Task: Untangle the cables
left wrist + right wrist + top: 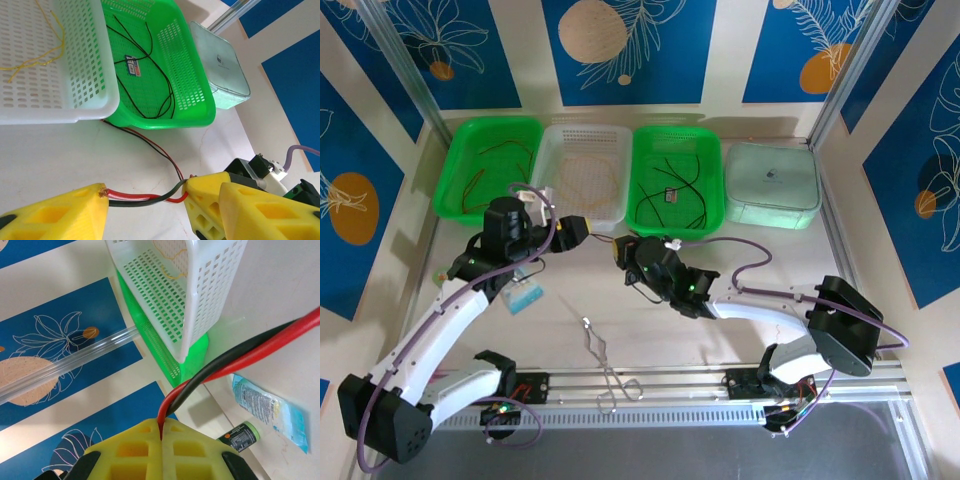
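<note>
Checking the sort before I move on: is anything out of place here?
Yes. A red-and-black cable pair sits in no basket: it trails over the table from the white basket's edge to the right gripper, shut on it. A blue packet and forceps also lie loose on the table.

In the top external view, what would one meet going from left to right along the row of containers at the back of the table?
Left green basket, white basket, right green basket, pale box.
</note>
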Robot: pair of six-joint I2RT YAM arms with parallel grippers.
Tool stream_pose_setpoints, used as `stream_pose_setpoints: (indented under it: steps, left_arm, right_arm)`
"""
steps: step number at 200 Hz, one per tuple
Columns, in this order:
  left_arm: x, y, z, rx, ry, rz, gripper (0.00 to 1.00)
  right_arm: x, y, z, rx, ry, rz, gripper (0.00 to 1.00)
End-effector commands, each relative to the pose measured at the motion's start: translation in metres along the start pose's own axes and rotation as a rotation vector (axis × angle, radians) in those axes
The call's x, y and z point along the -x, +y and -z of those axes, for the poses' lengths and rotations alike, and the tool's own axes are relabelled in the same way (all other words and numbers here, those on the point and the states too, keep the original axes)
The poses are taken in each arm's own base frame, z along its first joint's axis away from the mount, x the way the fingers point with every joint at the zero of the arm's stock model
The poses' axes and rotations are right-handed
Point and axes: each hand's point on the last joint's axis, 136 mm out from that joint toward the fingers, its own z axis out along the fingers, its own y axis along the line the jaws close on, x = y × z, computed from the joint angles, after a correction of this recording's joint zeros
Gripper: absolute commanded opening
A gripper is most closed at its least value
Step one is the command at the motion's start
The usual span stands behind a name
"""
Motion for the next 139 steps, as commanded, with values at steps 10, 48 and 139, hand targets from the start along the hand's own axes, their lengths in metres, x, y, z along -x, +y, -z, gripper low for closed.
stream_pose_setpoints:
  steps: [10,48,139]
  left_arm:
    - [0.003,-0.01,-0.002,-0.042,-0.01,-0.006,0.52]
    - [0.002,-0.003,-0.003,-0.006,-0.011,0.006,0.5]
    - [0.012,0.005,-0.004,0.031,-0.073,0.032,0.19]
  right_arm:
    - [-0.012,0.01,-0.003,0.016,0.029,-0.622,0.0]
    - [-0.016,0.013,-0.005,0.014,0.046,-0.613,0.0]
    - [-0.016,0.012,-0.004,0.007,0.056,-0.608,0.0]
